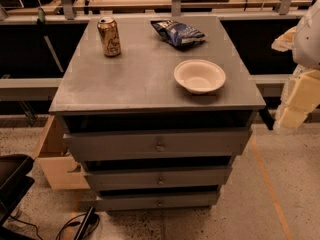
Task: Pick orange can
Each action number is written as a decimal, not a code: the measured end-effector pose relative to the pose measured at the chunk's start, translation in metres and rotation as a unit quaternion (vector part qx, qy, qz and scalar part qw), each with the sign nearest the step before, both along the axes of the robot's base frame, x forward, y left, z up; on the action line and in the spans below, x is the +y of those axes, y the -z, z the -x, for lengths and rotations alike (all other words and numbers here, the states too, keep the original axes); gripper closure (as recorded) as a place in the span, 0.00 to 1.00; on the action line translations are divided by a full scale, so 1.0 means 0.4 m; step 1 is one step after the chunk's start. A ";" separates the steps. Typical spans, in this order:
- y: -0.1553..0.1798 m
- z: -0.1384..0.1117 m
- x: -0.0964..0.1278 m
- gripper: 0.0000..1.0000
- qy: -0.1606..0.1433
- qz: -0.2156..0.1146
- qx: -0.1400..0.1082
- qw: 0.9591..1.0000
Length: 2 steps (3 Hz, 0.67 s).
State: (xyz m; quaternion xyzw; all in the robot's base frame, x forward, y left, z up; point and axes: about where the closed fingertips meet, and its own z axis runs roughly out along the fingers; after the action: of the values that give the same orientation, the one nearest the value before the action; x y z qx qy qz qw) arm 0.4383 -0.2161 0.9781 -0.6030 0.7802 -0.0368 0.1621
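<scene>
The orange can (108, 36) stands upright near the back left corner of the grey cabinet top (130, 79). Its body is shiny orange-gold with a silver rim and a pull tab. My gripper (296, 104), pale cream, hangs at the far right edge of the camera view, off the right side of the cabinet and level with its front edge. It is well away from the can and touches nothing on the cabinet.
A dark blue chip bag (178, 33) lies at the back right of the top. A white bowl (199, 75) sits at the front right. The cabinet has three drawers (159, 145). Benches with cables stand behind. A dark object (12, 176) is on the floor at the left.
</scene>
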 end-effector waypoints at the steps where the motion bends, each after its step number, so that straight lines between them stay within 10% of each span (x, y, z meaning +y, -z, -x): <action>1: 0.000 0.000 0.000 0.00 0.000 0.000 0.000 1.000; 2: 0.000 -0.013 -0.003 0.00 0.013 -0.029 -0.016 0.999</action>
State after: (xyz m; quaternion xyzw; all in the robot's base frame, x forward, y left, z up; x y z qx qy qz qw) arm 0.4436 -0.2175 0.9780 -0.5867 0.7864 -0.0255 0.1916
